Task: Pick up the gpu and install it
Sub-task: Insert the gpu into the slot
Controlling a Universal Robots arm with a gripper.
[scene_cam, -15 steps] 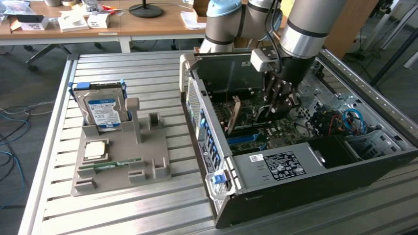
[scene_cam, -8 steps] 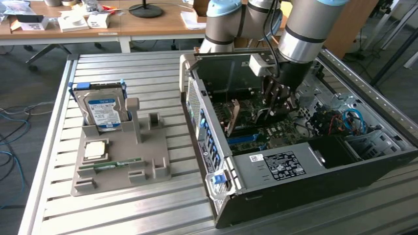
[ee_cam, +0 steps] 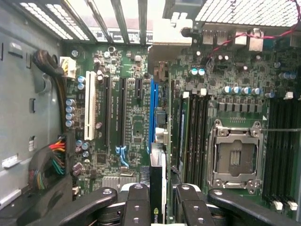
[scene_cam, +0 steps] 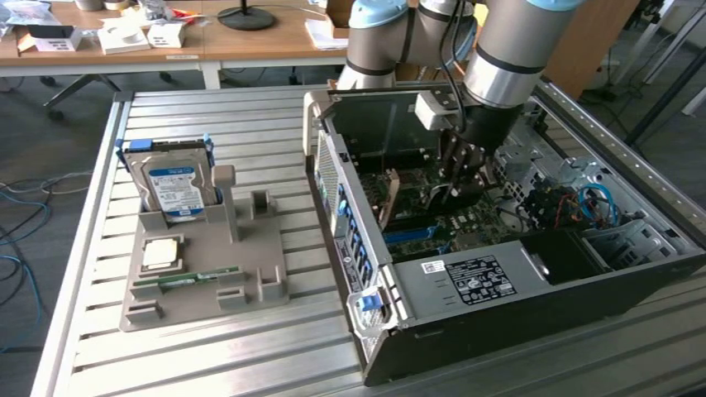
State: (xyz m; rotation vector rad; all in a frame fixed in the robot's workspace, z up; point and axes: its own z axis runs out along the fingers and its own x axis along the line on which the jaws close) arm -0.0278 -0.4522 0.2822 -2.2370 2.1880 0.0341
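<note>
Clamping gpu [ee_cam: 157,183] edge-on: gripper [ee_cam: 161,200] closed on thin dark card (small logo on edge) above motherboard [ee_cam: 134,125].

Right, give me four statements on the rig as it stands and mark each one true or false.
1. The gripper is inside the open computer case. True.
2. The hard drive lies flat on the table. False: it stands upright in the grey holder.
3. The gripper is shut on the gpu, held edge-on over the motherboard. True.
4. A cooler covers the CPU socket. False: the socket is uncovered.
</note>
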